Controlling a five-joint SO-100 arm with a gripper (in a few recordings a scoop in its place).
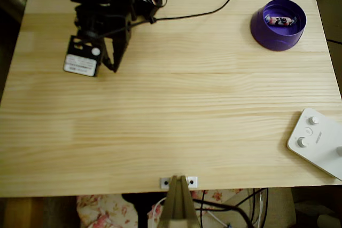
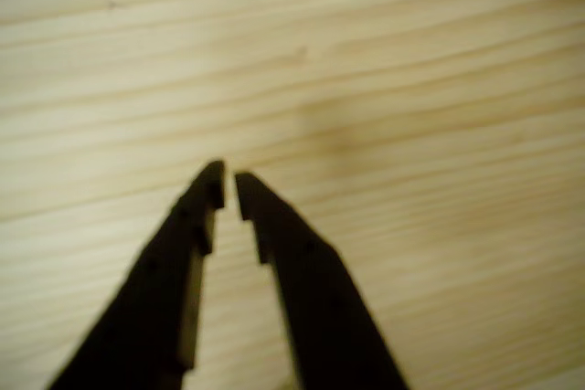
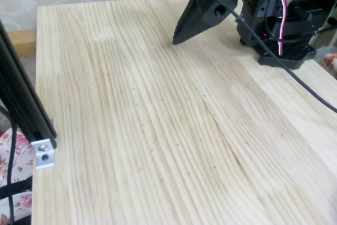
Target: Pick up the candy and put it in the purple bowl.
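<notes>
Purple bowl (image 1: 278,25) holds candy (image 1: 280,21), far from gripper (image 1: 113,68).

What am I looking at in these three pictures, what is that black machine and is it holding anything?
The black machine is a small robot arm bolted at the far edge of a pale wooden table. Its grasping part, the tool, is two pointed black fingers. One picture looks straight down from above. One comes from a camera riding on the arm itself, so the fingers fill the bottom of it with bare wood behind. The third is taken from a low corner beside the table.

The tool holds nothing: its tips are nearly together with just a thin gap, hanging over bare wood. In the overhead view, a purple bowl sits near the far right corner, and a small wrapped candy already lies inside it. A white button box rests at the right edge.
</notes>
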